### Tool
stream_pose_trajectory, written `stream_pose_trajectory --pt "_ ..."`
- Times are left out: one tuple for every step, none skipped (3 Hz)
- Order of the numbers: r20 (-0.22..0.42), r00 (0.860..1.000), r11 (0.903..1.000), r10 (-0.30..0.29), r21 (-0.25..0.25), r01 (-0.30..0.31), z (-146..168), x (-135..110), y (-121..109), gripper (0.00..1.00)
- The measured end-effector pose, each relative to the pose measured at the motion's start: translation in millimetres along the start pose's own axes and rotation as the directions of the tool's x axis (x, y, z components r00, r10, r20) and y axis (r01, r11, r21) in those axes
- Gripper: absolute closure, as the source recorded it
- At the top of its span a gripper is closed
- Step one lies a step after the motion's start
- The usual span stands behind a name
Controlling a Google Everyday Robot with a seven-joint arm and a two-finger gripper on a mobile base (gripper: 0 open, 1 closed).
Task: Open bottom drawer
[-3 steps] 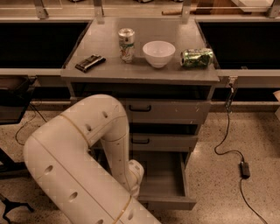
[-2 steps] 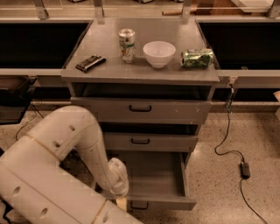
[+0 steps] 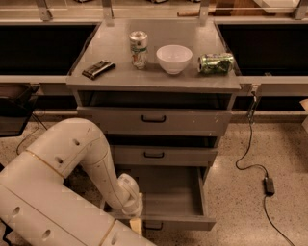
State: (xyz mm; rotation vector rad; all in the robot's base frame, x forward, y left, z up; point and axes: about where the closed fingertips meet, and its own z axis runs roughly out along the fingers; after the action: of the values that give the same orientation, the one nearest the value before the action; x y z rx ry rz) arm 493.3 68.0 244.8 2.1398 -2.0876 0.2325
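I'd call it approx done: bottom drawer [image 3: 173,194] is pulled well out, gripper [image 3: 136,225] at its front-left lip, grip state I can't tell.

The floor [image 3: 284,144] around me is pale speckled stone under warm light. On the right a black cable [image 3: 250,126] trails down across it to a small black power brick [image 3: 269,185]. The grey tabletop [image 3: 120,77] stands between two long grey ledges [image 3: 33,79], each with a dark recess [image 3: 43,48] above it. Metal uprights [image 3: 108,10] rise along the back. My jaws sit low near the floor, below the tabletop's left half.
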Motion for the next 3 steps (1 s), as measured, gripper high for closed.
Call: stream_pose_trajectory --pt "0.003 1.0 0.9998 0.013 0.018 -0.013 4 3 -5 0.0" --pt "-0.023 1.0 0.9993 -0.008 0.037 0.009 16 -6 -15 0.0" --pt "-0.044 0.997 0.998 -0.063 -0.002 0.062 39 -17 -19 0.0"
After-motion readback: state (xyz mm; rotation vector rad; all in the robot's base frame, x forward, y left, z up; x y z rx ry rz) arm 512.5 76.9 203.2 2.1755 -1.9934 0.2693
